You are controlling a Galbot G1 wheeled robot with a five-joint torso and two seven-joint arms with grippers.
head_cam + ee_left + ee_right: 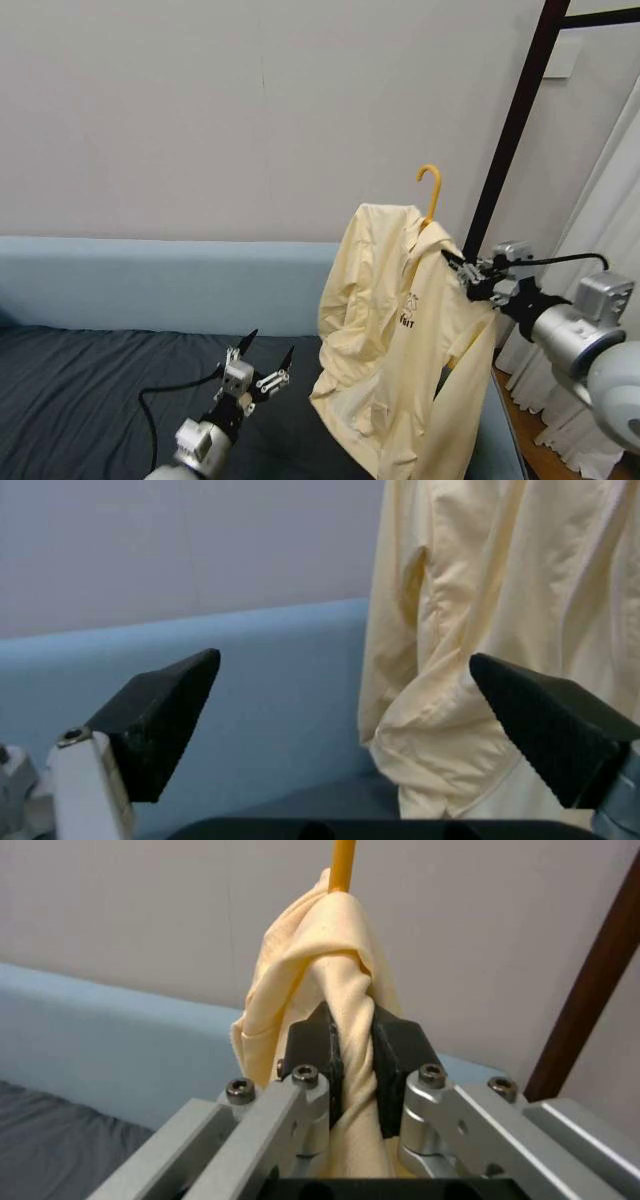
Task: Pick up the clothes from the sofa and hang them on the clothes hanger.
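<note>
Right gripper [463, 269], clenched on a bunched fold of the cream hoodie [400, 340] at its shoulder, just below the neck. The hoodie hangs free in the air above the right end of the sofa [150, 285]. The garment is itself the thing held in the scene. A yellow hanger [430, 190] sits inside it, and its hook alone rises from the neck. The hook is apart from the dark rack [515, 120] standing just behind.

To finish well, the hook probably needs lifting above the top bar with its opening turned toward the bar. It should then be lowered until the bar takes the weight, and the grip let go after that. A tilted hanger could shed a shoulder.

Left gripper [270, 348], fingers spread and holding nothing, hovers low over the seat beside the hanging sleeve.
</note>
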